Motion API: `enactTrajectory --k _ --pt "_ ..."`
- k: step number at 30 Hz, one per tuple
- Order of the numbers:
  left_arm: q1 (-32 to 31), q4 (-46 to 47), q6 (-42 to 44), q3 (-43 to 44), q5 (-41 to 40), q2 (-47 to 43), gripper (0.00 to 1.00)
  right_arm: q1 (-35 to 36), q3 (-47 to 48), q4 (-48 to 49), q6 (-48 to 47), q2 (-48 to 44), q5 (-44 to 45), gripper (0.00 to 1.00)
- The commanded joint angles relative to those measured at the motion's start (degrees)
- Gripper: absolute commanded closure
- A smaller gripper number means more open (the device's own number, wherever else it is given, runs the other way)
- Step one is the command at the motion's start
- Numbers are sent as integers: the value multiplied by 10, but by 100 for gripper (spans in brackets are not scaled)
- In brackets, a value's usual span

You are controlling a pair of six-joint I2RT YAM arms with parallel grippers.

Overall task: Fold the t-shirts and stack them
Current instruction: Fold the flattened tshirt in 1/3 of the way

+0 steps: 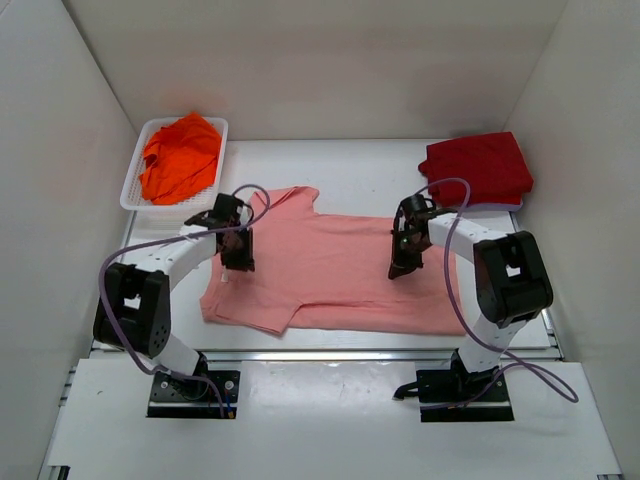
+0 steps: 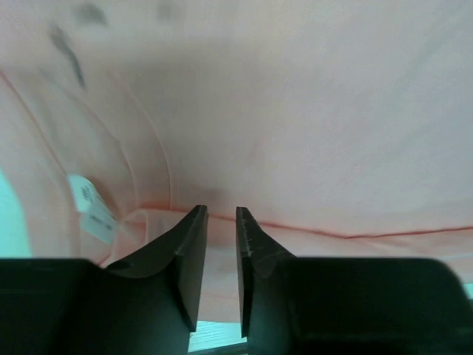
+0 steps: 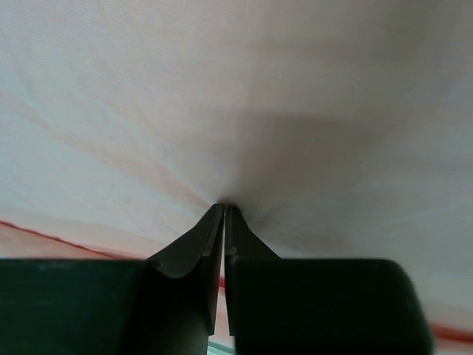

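Observation:
The salmon-pink t-shirt (image 1: 330, 270) lies spread flat across the middle of the table. My left gripper (image 1: 238, 262) is low over its left part near the collar. In the left wrist view the gripper (image 2: 220, 211) stands slightly open with a narrow gap, at a seam of the pink cloth (image 2: 310, 133). My right gripper (image 1: 403, 268) is on the shirt's right part. In the right wrist view it (image 3: 224, 206) is shut, pinching a pucker of the pink cloth (image 3: 244, 111). The dark red t-shirt (image 1: 478, 166) lies folded at the back right. The bright orange t-shirt (image 1: 180, 155) lies crumpled at the back left.
The orange shirt sits in a white slotted basket (image 1: 133, 188) at the back left corner. White walls close in the table on the left, right and back. A white care label (image 2: 92, 211) shows inside the pink shirt's collar.

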Motion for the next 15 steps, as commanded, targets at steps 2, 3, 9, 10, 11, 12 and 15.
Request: enactTrajectory --k 2,3,9,10,11,12,15 --pt "19 22 13 126 4 1 64 -15 35 -55 -25 -42 35 93" --pt "20 31 16 159 -1 10 59 -21 48 -57 -28 -48 33 88" --pt "27 90 62 307 -25 171 46 -42 122 -55 -37 -62 22 84" --pt "27 88 64 341 -35 183 48 -46 129 -55 -41 -64 21 85" --pt "33 90 69 371 -40 216 49 -46 141 -52 -37 -61 22 84" --pt "33 84 70 387 -40 251 49 -47 146 -50 -38 -60 20 85" --pt "41 73 73 465 -60 316 60 -54 164 -51 -41 -58 11 84"
